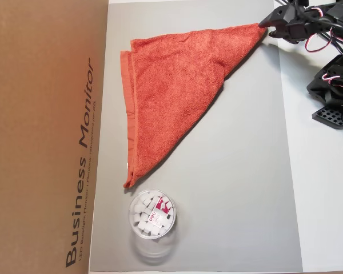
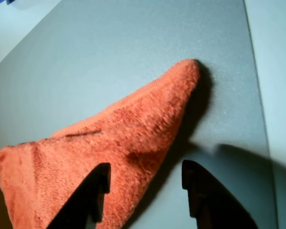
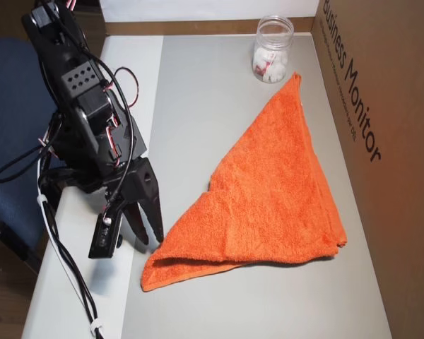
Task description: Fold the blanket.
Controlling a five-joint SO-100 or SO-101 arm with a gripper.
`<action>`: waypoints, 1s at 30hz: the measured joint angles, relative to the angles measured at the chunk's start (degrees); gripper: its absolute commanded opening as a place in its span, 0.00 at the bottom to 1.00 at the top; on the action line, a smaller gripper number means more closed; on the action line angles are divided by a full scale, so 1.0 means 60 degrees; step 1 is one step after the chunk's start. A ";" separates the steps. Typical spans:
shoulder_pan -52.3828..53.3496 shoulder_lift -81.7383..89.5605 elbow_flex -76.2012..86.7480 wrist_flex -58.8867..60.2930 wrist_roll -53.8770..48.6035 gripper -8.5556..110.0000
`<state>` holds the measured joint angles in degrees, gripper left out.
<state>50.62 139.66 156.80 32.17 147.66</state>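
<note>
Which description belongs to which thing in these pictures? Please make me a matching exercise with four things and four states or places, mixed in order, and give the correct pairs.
Things:
1. blanket
2. gripper
3. clear jar
4. cardboard box

Descriptions:
A. stands beside the grey mat, printed "Business Monitor"
B. open, at one tip of the cloth, not holding it
C. folded into a triangle, flat on the grey mat
D. upright near another tip of the cloth, holding small white pieces

Pairs: 1-C, 2-B, 3-D, 4-A
</note>
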 measured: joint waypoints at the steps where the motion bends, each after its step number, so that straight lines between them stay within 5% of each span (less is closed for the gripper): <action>1: 0.0000 0.0015 0.0146 -0.0190 0.0000 0.20; 30: -0.0117 0.0000 0.2153 -0.3721 -0.1421 0.20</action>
<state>49.92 139.66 169.72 9.84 139.13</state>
